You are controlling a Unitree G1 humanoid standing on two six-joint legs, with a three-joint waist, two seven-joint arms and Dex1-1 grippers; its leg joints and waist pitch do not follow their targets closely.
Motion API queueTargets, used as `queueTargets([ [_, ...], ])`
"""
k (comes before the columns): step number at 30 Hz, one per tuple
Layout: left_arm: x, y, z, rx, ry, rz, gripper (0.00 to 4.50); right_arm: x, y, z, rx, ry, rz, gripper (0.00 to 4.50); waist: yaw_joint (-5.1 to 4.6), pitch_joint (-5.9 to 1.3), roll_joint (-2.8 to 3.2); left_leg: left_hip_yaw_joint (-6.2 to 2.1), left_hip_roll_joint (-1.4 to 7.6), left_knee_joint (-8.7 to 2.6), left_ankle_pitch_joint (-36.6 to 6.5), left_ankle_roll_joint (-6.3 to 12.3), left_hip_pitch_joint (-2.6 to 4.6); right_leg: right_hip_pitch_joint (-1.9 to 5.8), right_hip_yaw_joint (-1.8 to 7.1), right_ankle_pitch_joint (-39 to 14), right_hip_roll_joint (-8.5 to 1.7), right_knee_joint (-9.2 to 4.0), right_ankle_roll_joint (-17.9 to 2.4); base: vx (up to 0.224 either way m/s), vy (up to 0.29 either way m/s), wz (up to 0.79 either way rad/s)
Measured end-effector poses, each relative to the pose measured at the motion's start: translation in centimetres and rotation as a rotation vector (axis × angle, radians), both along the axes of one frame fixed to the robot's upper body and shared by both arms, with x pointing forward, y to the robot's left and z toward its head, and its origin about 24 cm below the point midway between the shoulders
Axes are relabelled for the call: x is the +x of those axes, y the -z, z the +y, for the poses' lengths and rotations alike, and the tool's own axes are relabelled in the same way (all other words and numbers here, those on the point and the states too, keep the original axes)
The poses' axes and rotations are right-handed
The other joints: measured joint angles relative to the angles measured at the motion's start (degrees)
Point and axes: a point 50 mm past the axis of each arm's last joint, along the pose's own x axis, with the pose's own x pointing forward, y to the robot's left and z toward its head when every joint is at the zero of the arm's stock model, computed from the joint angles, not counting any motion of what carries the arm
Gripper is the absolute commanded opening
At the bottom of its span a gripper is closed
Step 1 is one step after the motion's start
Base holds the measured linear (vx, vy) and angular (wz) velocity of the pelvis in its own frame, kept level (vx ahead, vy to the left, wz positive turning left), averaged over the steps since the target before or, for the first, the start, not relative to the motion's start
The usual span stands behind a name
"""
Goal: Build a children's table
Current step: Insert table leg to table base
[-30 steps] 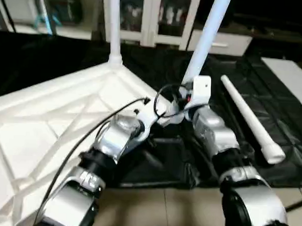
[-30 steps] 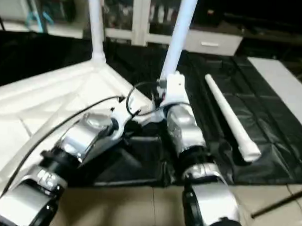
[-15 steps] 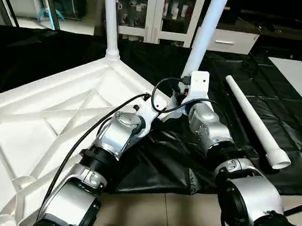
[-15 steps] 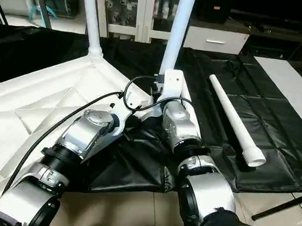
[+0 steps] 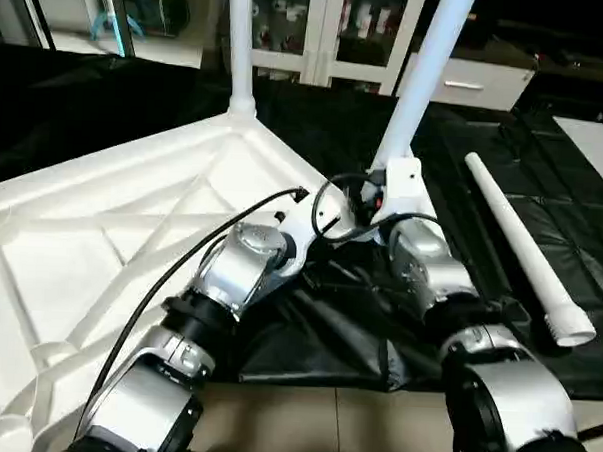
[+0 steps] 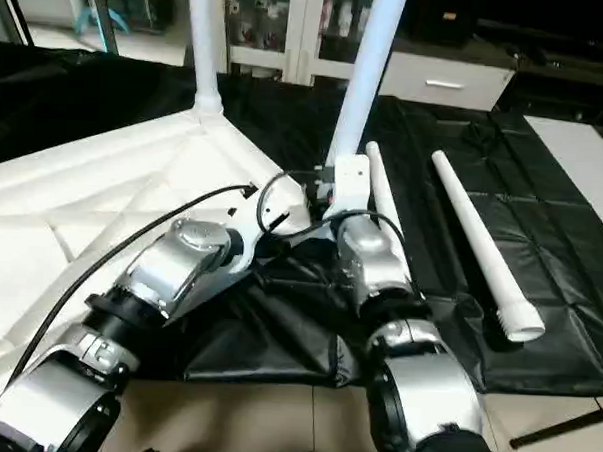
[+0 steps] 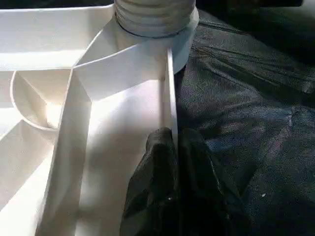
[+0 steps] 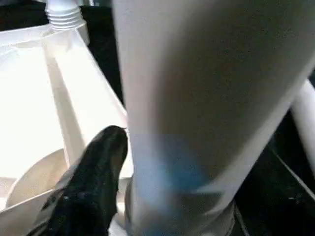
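The white tabletop (image 5: 131, 239) lies upside down, ribs up, on a black mat. Two white legs stand upright in its corner sockets: one at the far corner (image 5: 239, 43), one at the nearer right corner (image 5: 423, 81). My left gripper (image 7: 172, 147) is shut on the tabletop's thin rim wall, just short of that nearer leg's threaded base (image 7: 155, 14). My right gripper (image 5: 386, 172) is at the foot of the same leg (image 8: 197, 98), close against it. Two loose legs lie on the mat: one (image 6: 481, 249) to the right, one (image 6: 383, 195) beside my right forearm.
The black mat (image 5: 544, 177) covers the work table right of and behind the tabletop, bunched up under my forearms. Tiled floor shows at the near edge. White cabinets (image 5: 320, 27) and a drawer unit (image 5: 488, 84) stand at the back.
The whole picture has shifted, so the camera moved. Both arms stay at the same corner, the left gripper on the rim and the right at the leg's foot.
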Motion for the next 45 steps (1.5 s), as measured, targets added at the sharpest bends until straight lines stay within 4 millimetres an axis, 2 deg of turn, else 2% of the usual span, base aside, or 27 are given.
queueTargets([
  [6,0.1,-0.2,0.1,-0.001,0.003,-0.007,0.00,-0.5,-0.7,-0.3,0.017,-0.074,-0.034,3.93,0.15,0.07,0.10,0.10,0.00,0.01,0.1,0.08,-0.06,-0.20,0.13,0.1,0.04,0.06,0.0,0.000,0.000,0.00],
  [13,0.1,-0.2,0.0,-0.007,0.026,-0.004,0.00,-1.2,-0.9,-0.9,0.000,-0.116,-0.054,4.47,0.78,0.16,0.24,0.14,0.00,0.01,0.1,0.09,-0.04,-0.21,0.18,0.1,0.05,0.04,0.0,0.000,0.000,0.00],
  [17,0.1,-0.2,0.3,0.001,0.045,-0.006,0.00,-1.8,-1.7,-1.4,-0.002,-0.127,-0.072,4.47,1.03,0.17,0.27,0.15,-0.01,0.02,0.1,0.09,-0.01,-0.21,0.22,0.2,0.06,0.05,0.0,0.000,0.000,0.00],
  [21,0.1,-0.3,0.7,0.010,0.099,-0.004,0.00,-2.8,-2.1,-2.9,-0.006,-0.153,-0.058,4.47,1.47,0.19,0.30,0.14,0.00,0.01,0.1,0.08,0.02,-0.13,0.23,0.2,0.10,0.00,0.0,0.000,0.000,0.00],
  [26,-0.1,-0.3,2.3,0.034,0.216,0.000,0.00,-5.5,-2.4,-5.5,-0.008,-0.349,-0.018,4.47,2.57,0.26,0.51,0.14,-0.01,0.01,0.1,0.09,0.05,-0.09,0.34,0.2,0.15,-0.07,0.0,0.000,0.000,0.00],
  [33,-0.6,-0.3,3.6,0.042,0.317,0.029,0.00,-7.7,-3.1,-6.8,-0.059,-0.574,0.019,4.47,2.89,0.19,0.76,0.10,0.03,0.08,0.0,0.01,0.12,-0.02,1.05,0.2,0.68,-0.07,0.0,0.000,0.000,0.00],
  [37,-2.0,-0.1,4.6,0.031,0.441,0.071,0.00,-9.0,-3.0,-8.0,-0.128,-0.702,0.072,4.47,3.29,0.02,1.30,0.10,0.02,0.07,0.0,0.06,0.10,0.00,1.08,0.2,0.69,-0.11,0.0,0.000,0.000,0.00],
  [41,-2.6,0.0,4.7,0.030,0.518,0.100,0.00,-9.5,-2.8,-8.2,-0.187,-0.787,0.099,4.47,3.59,-0.05,1.57,0.10,0.02,0.17,0.0,0.01,0.12,0.08,1.14,0.2,0.69,-0.04,0.0,0.000,0.000,0.00],
  [45,-3.2,0.3,4.4,0.020,0.568,0.107,0.00,-9.0,-2.3,-8.2,-0.222,-0.811,0.119,4.47,3.55,-0.08,1.62,0.10,0.02,0.31,0.0,0.00,0.08,0.16,1.22,0.4,0.69,-0.05,0.0,0.000,0.000,0.00],
])
